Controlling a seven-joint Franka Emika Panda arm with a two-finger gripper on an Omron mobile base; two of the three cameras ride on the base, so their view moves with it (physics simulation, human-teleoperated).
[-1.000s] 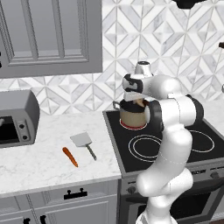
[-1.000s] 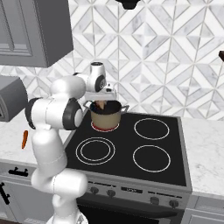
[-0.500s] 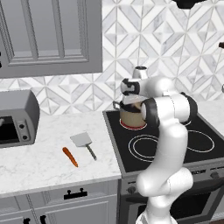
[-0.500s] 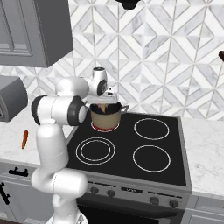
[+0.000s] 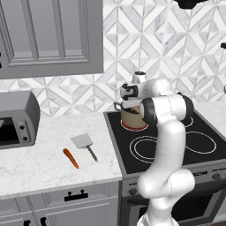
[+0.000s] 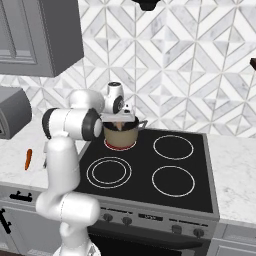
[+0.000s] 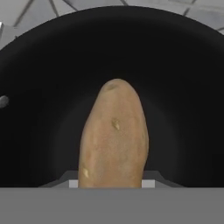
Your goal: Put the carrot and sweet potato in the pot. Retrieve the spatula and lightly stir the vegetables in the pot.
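While the fingers (image 7: 112, 183) sit at the bottom centre of the hand view, they are clenched on the sweet potato (image 7: 113, 135), which rises up the middle of that frame against the black interior of the pot (image 7: 39, 78). In the left base view the hand hangs over the pot (image 5: 131, 117) at centre frame, on the rear burner ringed in red on the stove (image 5: 198, 145). In the right base view the pot (image 6: 120, 134) stands at centre left with the hand above its rim.

To do this step well, judge the sweet potato centred over the dark interior before letting go, keep it low enough that it does not bounce off the rim, and spread the fingers fully so it drops free. Lift straight up afterwards to clear the rim and the side handles.

The carrot (image 5: 70, 158) lies on the counter (image 5: 35, 163) at lower left of the left base view, just beside the spatula (image 5: 84, 144) and apart from it; both wait for later steps. In the right base view the carrot (image 6: 28, 159) appears at the left edge.

The fingertips themselves are cut off at the bottom of the hand view, so their contact with the sweet potato is hard to make out. The pot floor is uniformly black, and its depth cannot be read. In both base views the hand and arm cover the pot mouth.
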